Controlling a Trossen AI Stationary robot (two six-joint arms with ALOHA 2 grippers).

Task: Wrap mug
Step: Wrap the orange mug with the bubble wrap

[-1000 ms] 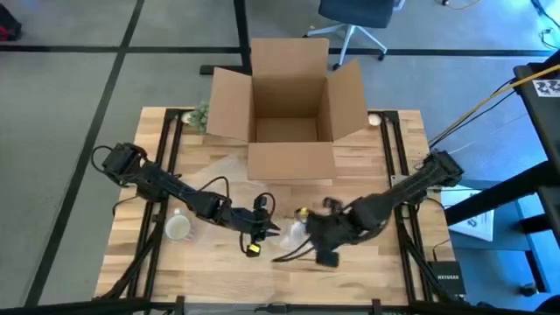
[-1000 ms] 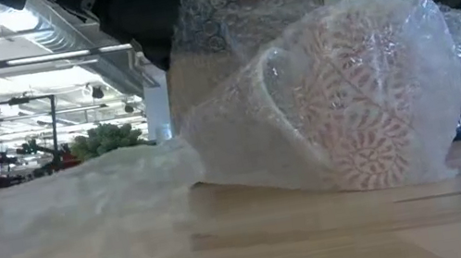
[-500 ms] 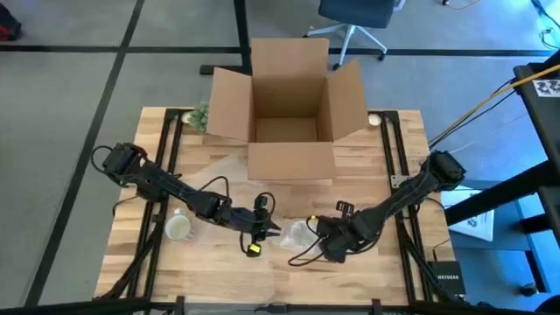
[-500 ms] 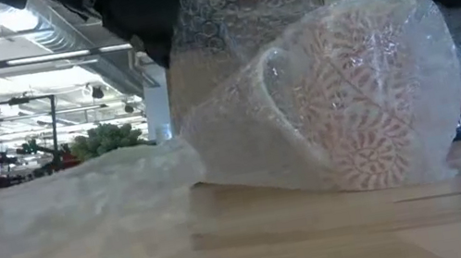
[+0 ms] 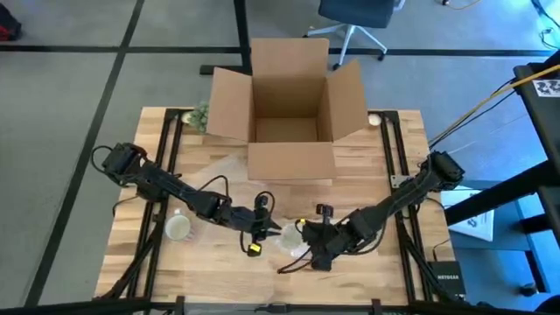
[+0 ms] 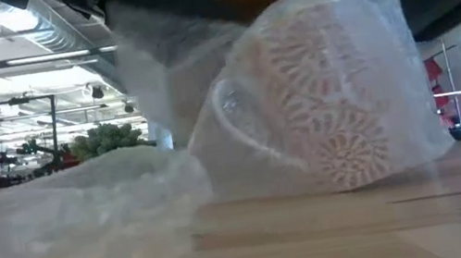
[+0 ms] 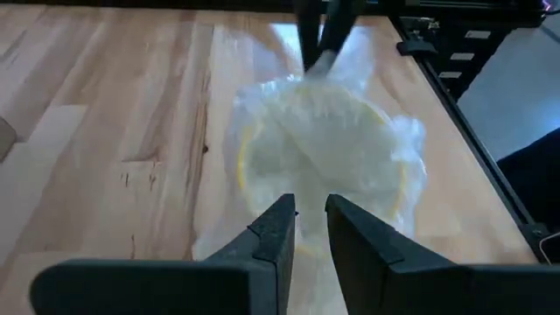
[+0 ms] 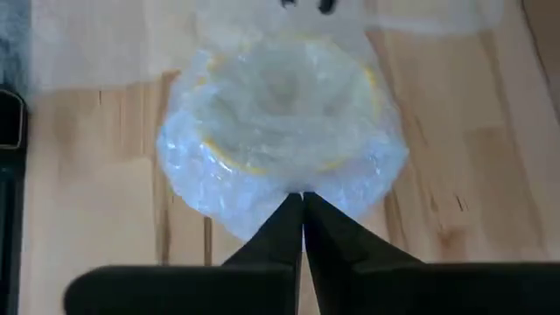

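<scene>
A mug with a pink flower pattern (image 6: 329, 103), covered in clear bubble wrap (image 5: 289, 238), stands tilted on the wooden table near its front middle. Its wrapped lower edge rests on the tabletop. My left gripper (image 5: 273, 231) comes in from the table's left and my right gripper (image 5: 303, 238) from the right; they meet at the bundle from opposite sides. Only the right one is shut on the wrap. In both wrist views a yellow ring on the mug (image 7: 319, 162) (image 8: 280, 105) shows through the plastic. A loose length of wrap (image 6: 59, 223) trails off on the table. My left gripper (image 7: 308, 219) holds its two fingers open, at the side of the bundle toward the table's left. Its fingers come in low from the left. My right gripper (image 8: 302, 206) pinches a gathered edge of the wrap (image 8: 302, 185) just outside the mug's yellow ring, coming low from the table's right. The wrap is drawn over the tilted mug.
An open cardboard box (image 5: 289, 105) stands at the far middle of the table, with a small green thing (image 5: 201, 114) at its left. A second, pale mug (image 5: 178, 227) stands unwrapped near the left arm. Cables trail by both grippers.
My right gripper has gone toward the table's left, in against the wrapped mug. The mug has tipped further over and shifted, and the wrap has been drawn up over its top. My left gripper has stayed where it was.
</scene>
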